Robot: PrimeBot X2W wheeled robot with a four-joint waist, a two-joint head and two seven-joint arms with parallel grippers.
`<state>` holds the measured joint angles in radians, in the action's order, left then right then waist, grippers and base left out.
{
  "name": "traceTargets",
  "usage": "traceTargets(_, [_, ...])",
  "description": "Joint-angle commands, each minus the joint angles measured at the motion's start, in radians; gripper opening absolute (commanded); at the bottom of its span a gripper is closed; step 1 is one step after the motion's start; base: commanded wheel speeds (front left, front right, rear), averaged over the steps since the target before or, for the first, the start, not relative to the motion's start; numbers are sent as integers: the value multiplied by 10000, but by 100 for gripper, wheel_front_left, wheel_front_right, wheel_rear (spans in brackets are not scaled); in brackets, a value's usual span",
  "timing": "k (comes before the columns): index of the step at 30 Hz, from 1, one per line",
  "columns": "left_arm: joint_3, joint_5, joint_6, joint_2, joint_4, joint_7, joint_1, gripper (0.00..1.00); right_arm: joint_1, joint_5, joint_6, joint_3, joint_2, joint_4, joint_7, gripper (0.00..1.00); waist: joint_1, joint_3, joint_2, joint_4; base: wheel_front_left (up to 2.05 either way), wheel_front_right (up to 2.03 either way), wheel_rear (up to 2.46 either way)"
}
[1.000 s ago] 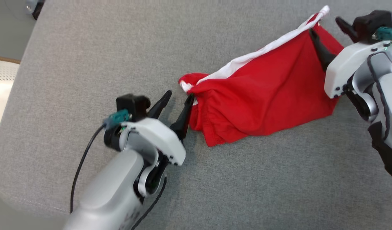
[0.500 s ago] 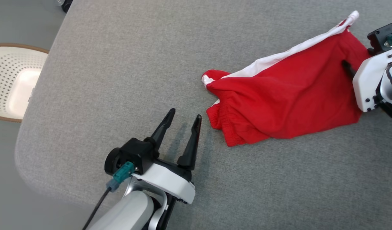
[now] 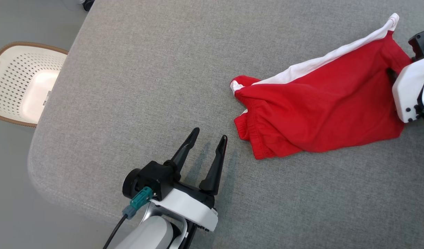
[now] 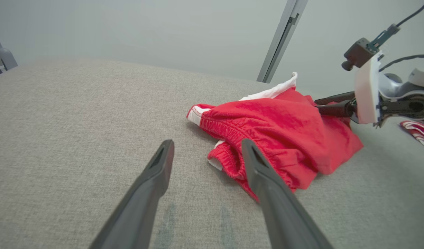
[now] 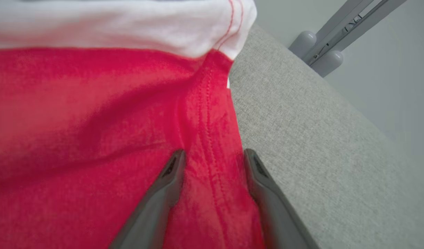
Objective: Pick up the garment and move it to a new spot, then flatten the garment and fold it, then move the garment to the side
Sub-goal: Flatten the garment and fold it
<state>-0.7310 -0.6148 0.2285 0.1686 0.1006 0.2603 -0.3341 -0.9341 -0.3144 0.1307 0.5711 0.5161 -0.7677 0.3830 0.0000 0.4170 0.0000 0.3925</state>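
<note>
Red garment lies crumpled on the grey table, two o'clock from the left gripper, jaws wide; the right gripper, at three o'clock, straddles its seam, jaws apart.

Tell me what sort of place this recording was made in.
Probably an indoor test room set up for laundry folding: a broad grey fabric-covered worktop holding a red garment, a white perforated laundry basket on the floor beside it, and a metal post against a bare wall.

White shell, dark tapered fingers, teal plug, black cable
</note>
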Motion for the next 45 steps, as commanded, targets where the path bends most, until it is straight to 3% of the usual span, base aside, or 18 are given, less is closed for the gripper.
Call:
traceTargets(1, [172, 130, -84, -33, 37, 56, 53, 100, 450, -440, 1, 22, -140, -317, 258, 0, 0, 18, 0, -59, 0, 0, 0])
traceTargets(6, [492, 399, -124, 124, 164, 52, 267, 100, 317, -1451, 6, -533, -857, -180, -25, 0, 0, -162, 0, -599, 0, 0, 0])
traceTargets(12, [1135, 450, -295, 604, 320, 54, 973, 100, 788, -2639, 0, -1163, -1470, 82, -222, 0, 0, -1014, 0, -2021, 0, 0, 0])
traceTargets(19, [1843, 658, -411, 1048, 6, 53, 2173, 100, 2012, -3777, 0, -2006, -1005, 211, -320, 0, 0, -2028, 0, -3033, 0, 0, 0])
traceTargets(24, [2200, 851, -561, 893, -262, 54, 2949, 100, 2549, -3864, 1, -2816, -431, -20, -662, 0, 0, -2493, 0, -3016, 0, 0, 0])
traceTargets(27, [2337, 998, -700, 770, -298, 54, 3262, 100, 2618, -3795, 1, -3092, -456, 342, -808, 0, 0, -2652, 0, -2919, 0, 0, 0])
traceTargets(37, [2351, 1438, -1128, 216, -107, 55, 3396, 100, 4071, -4034, 1, -2000, -2546, 3703, 477, 0, 0, -2592, 0, -2236, 0, 0, 0])
traceTargets(45, [2486, 1669, -1350, -97, 250, 55, 3215, 100, 4317, -2536, 3, -2026, -4186, 3384, 216, 0, 0, -2359, 0, -1788, 0, 0, 0])
